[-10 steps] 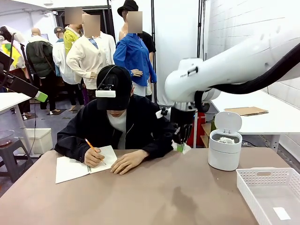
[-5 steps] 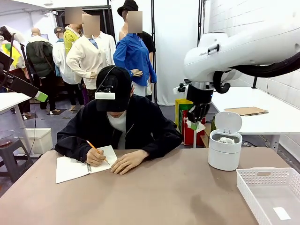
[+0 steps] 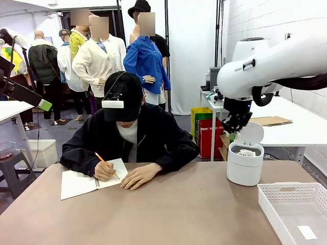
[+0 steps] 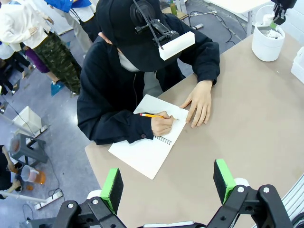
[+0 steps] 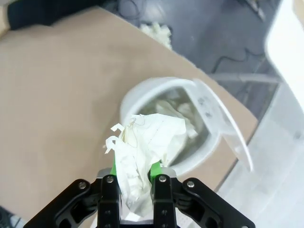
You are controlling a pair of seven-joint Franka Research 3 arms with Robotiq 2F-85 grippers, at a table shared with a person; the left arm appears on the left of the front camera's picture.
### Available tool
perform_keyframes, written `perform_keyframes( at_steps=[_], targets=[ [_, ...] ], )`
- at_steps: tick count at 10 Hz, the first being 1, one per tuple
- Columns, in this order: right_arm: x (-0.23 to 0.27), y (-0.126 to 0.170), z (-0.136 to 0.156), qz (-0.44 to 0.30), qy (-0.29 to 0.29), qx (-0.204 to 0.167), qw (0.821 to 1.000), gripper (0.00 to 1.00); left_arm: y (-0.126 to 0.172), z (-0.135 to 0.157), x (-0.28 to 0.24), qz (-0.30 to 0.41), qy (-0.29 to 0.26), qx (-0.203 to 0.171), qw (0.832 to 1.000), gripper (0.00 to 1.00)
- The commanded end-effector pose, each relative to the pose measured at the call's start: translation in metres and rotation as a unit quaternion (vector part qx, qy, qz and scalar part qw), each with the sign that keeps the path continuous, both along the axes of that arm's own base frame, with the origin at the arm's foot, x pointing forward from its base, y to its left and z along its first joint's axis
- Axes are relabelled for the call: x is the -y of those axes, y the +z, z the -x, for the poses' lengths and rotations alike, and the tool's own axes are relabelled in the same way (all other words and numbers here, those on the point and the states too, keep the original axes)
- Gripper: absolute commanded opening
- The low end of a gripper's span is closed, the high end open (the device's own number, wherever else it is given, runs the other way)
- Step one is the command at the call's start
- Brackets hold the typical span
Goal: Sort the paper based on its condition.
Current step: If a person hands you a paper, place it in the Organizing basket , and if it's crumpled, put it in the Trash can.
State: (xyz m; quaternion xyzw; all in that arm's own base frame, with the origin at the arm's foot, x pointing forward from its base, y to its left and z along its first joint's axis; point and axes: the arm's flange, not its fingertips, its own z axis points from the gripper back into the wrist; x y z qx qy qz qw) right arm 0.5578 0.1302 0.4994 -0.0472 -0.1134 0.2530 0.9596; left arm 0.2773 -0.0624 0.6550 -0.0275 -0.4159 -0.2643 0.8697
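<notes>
Front view sets the right gripper (image 3: 236,124) just above the open white bin (image 3: 244,171), close by its raised lid (image 3: 249,132), with one crumpled paper (image 3: 246,152) lying inside the bin; what the fingers carry cannot be made out from here. Right wrist view fills that gap: the gripper (image 5: 134,178) is clenched on a crumpled white paper wad (image 5: 142,147), green pads pressed to both sides of it, the wad hanging over the mouth of the bin (image 5: 142,97) where more crumpled paper (image 5: 183,110) shows, the lid (image 5: 223,123) tipped back beyond the rim.

Left wrist view shows the left gripper (image 4: 167,182) released, its green pads well apart with nothing between them, high above the brown table (image 4: 247,118). From there the bin (image 4: 267,42) sits far off at the table's corner, and a person in black writes with a pencil (image 4: 156,116) in a spiral notebook (image 4: 147,147). Front view shows a white basket (image 3: 296,209) near the bin.
</notes>
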Motion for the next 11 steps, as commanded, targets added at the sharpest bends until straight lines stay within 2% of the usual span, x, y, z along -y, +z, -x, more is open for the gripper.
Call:
perform_keyframes(
  at_steps=[1, 4, 7, 9, 11],
  targets=[
    [0.011, -0.007, 0.017, 0.029, -0.042, 0.003, 0.999, 0.24, 0.000, 0.001, -0.001, 0.001, -0.001, -0.004, 1.000, 1.00],
    [0.035, -0.017, 0.020, 0.064, -0.070, -0.001, 0.995, 0.24, 0.000, 0.001, -0.001, 0.001, -0.001, -0.004, 1.000, 1.00],
    [0.037, -0.034, 0.007, 0.092, -0.070, -0.007, 0.993, 0.24, 0.000, 0.001, -0.001, 0.001, -0.001, -0.004, 1.000, 1.00],
    [0.035, -0.042, -0.006, 0.096, -0.061, -0.013, 0.993, 0.62, 0.000, 0.001, -0.001, 0.001, -0.001, -0.004, 1.000, 1.00],
    [0.033, -0.041, -0.011, 0.097, -0.058, 0.000, 0.994, 1.00, 0.000, 0.001, -0.001, 0.001, -0.001, -0.004, 1.000, 1.00]
  ],
)
